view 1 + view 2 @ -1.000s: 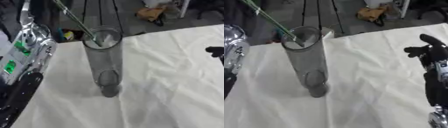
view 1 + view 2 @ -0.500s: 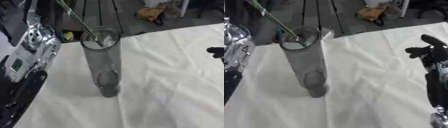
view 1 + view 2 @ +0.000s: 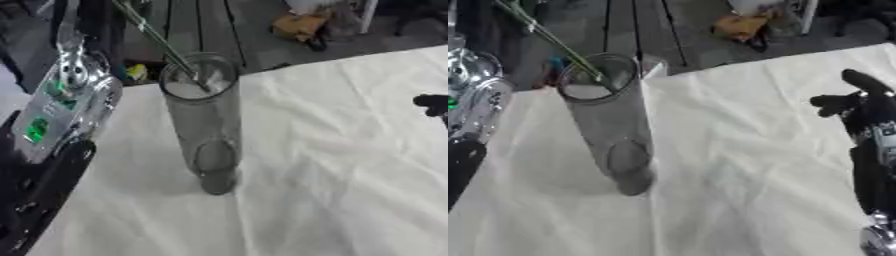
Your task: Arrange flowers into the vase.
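A tall clear glass vase (image 3: 206, 135) stands upright on the white cloth (image 3: 341, 150), left of the middle. A thin green flower stem (image 3: 157, 37) slants down from the upper left, and its lower end sits inside the vase mouth. The flower head and whatever holds the stem lie beyond the top edge. My left arm (image 3: 66, 105), silver and black, rises along the left side beside the vase; its hand shows only in part. My right hand (image 3: 866, 102) hovers at the right edge, fingers relaxed and holding nothing, well apart from the vase.
The cloth covers the table from the vase to the right edge and the front. The table's far edge runs just behind the vase. Beyond it is a dark floor with a brown object (image 3: 297, 25) and some clutter.
My left arm has shifted slightly toward the vase. The stem stays in the vase mouth at much the same slant. The right hand has barely moved.
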Robot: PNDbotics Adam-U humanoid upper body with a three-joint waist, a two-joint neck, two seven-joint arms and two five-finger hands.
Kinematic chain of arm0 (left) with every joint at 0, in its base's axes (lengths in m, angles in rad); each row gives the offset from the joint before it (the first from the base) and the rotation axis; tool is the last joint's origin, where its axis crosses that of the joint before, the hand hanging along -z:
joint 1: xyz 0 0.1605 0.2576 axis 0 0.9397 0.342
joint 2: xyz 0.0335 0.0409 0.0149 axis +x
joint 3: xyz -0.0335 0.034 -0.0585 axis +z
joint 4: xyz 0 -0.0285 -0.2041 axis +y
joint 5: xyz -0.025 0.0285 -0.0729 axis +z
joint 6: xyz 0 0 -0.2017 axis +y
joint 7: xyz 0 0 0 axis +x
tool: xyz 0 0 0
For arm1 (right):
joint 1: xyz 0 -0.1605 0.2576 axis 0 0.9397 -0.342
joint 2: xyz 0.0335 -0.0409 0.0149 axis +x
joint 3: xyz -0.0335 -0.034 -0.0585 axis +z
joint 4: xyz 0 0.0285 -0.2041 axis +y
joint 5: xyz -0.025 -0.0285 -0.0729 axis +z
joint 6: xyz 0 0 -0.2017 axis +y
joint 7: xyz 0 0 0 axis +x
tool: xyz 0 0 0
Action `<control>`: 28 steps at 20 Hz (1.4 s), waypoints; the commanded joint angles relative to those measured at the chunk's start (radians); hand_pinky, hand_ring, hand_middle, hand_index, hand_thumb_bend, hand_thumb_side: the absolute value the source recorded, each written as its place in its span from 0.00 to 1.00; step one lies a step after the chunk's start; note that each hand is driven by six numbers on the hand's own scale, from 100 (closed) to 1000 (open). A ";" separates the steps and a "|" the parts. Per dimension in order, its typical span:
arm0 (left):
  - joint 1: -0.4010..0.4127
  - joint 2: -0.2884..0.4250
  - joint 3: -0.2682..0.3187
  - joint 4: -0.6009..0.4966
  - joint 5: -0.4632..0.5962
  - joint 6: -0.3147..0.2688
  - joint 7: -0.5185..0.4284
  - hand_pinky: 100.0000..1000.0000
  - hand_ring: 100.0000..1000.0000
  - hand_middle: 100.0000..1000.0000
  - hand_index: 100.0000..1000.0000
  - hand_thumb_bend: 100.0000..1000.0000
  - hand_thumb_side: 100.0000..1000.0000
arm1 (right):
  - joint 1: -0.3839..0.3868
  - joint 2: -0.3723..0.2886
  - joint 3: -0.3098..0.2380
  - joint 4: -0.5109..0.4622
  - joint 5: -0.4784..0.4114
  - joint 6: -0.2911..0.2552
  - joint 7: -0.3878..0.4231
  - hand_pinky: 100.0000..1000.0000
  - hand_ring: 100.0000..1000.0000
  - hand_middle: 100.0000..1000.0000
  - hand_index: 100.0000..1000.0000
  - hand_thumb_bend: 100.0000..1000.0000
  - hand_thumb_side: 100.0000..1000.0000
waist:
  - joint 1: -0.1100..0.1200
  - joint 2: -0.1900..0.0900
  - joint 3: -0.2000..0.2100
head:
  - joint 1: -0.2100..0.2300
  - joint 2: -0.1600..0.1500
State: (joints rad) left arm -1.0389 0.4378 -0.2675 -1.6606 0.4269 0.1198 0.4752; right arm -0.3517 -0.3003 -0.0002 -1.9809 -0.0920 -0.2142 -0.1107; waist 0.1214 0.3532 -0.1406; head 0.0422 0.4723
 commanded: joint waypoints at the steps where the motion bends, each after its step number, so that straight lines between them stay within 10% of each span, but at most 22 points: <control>1: -0.025 0.010 0.005 -0.006 0.028 0.011 0.002 0.00 0.00 0.00 0.05 0.15 0.71 | -0.007 -0.003 -0.006 -0.019 -0.008 0.004 -0.003 0.85 0.66 0.43 0.83 0.00 0.80 | 0.012 -0.003 -0.001 | 0.002 -0.010; 28: -0.011 0.076 0.009 0.031 -0.213 0.263 -0.139 0.00 0.00 0.00 0.15 0.00 0.79 | 0.004 -0.007 -0.009 -0.019 -0.006 0.015 -0.008 0.85 0.67 0.43 0.83 0.00 0.79 | 0.020 -0.014 0.020 | 0.029 0.014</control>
State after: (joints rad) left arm -1.0369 0.4799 -0.2674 -1.6235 0.2271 0.3766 0.3539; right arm -0.3421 -0.2957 -0.0053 -1.9809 -0.0961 -0.2024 -0.1174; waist 0.1299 0.3532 -0.1226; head 0.0640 0.4832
